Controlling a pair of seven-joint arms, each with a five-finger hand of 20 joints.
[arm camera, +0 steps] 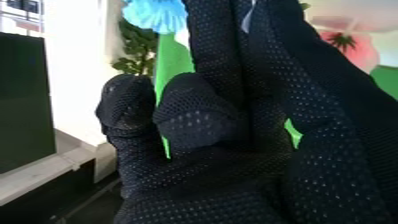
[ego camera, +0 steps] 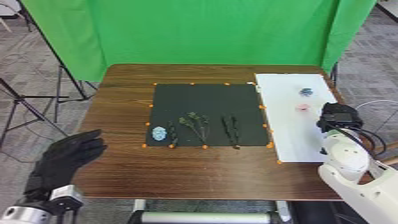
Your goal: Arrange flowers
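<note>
In the head view, my right hand (ego camera: 340, 116) is at the right edge of the white sheet (ego camera: 293, 135), near a pink flower (ego camera: 303, 107) and a small blue flower (ego camera: 306, 92). A pale blue flower (ego camera: 159, 133), green sprigs (ego camera: 197, 126) and dark stems (ego camera: 231, 131) lie on the black mat (ego camera: 206, 97). My left hand (ego camera: 67, 155) is beside the table's left edge. In the right wrist view, my right hand (arm camera: 253, 150) has several fingers extended and holds nothing visible; beyond it are a blue flower (arm camera: 155, 15), leaves (arm camera: 136, 47) and a pink flower (arm camera: 355, 47).
The brown table (ego camera: 178, 172) extends around the mat, with small orange markers along the mat's edges. A green backdrop (ego camera: 204, 35) hangs behind the table. Dark stands (ego camera: 40, 97) are on the floor at the left.
</note>
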